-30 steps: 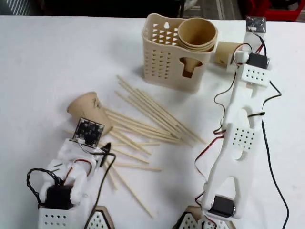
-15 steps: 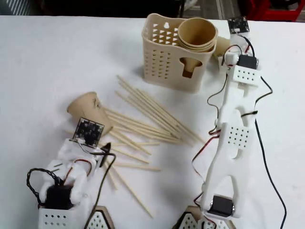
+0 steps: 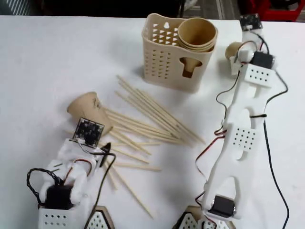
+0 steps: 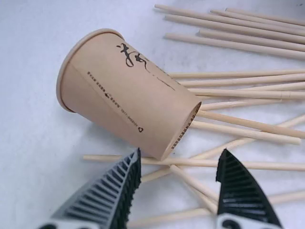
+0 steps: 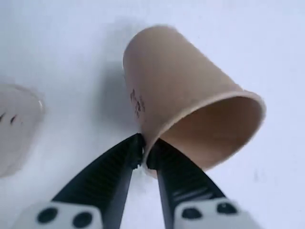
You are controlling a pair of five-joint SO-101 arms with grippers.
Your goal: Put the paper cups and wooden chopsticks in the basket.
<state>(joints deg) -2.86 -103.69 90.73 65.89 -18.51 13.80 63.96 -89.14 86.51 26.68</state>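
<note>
The cream basket (image 3: 169, 62) stands at the back of the table with a stack of paper cups (image 3: 197, 32) inside. My right gripper (image 5: 145, 151) is shut on the rim of another paper cup (image 5: 186, 102), held just right of the basket (image 3: 234, 49). A third paper cup (image 4: 126, 93) lies on its side at the left (image 3: 87, 108), resting on the spread of wooden chopsticks (image 3: 147, 119). My left gripper (image 4: 178, 167) stands open just short of that cup's base, over the chopsticks (image 4: 238, 81).
Chopsticks fan across the middle of the table from the fallen cup toward the right arm's base. The right arm (image 3: 243, 133) stretches along the right side. Bare white tabletop (image 3: 57, 52) lies at the back left.
The right gripper, with its cup, swung left toward the basket, then back right. The left arm and the fallen cup have not moved.
</note>
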